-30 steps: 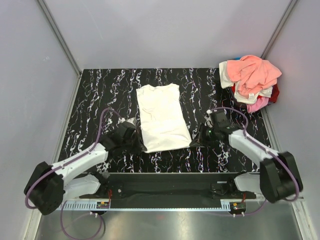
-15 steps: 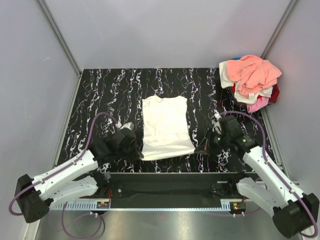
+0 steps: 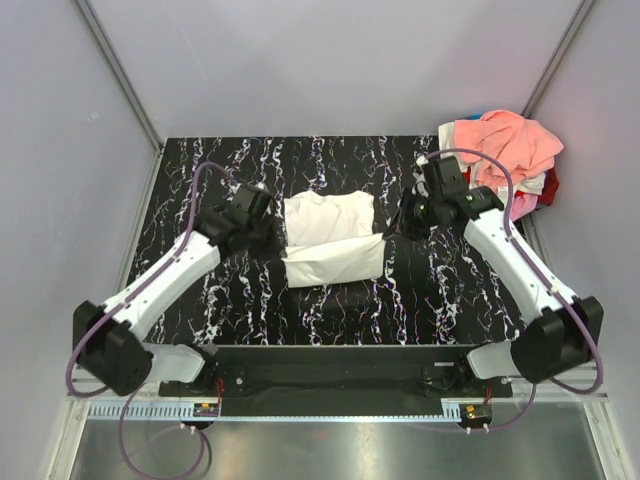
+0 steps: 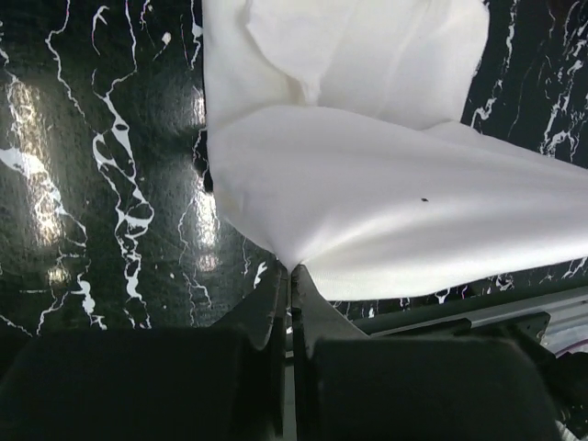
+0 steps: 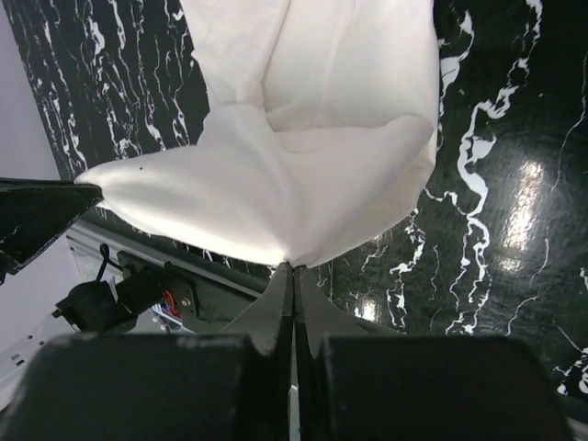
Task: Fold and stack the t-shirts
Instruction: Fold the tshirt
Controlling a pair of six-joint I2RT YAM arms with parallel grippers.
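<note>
A cream t-shirt [image 3: 330,240] lies mid-table, its near hem lifted and carried back over the part that lies flat. My left gripper [image 3: 276,238] is shut on the hem's left corner; in the left wrist view [image 4: 292,268] the cloth [image 4: 404,202] fans out from the closed fingertips. My right gripper [image 3: 390,234] is shut on the hem's right corner; in the right wrist view [image 5: 294,266] the cloth [image 5: 303,165] hangs stretched between both grippers above the table. A heap of other t-shirts [image 3: 505,160], salmon-peach, cream, pink and red, sits at the far right corner.
The black marbled table [image 3: 200,180] is walled by grey panels on the left, back and right. The arms' base rail [image 3: 330,370] runs along the near edge. Purple cables loop off both arms.
Both grippers have lifted the shirt's near hem and carried it away from the bases, over the shirt, which now shows as a shorter, doubled shape. The heap has not moved.
</note>
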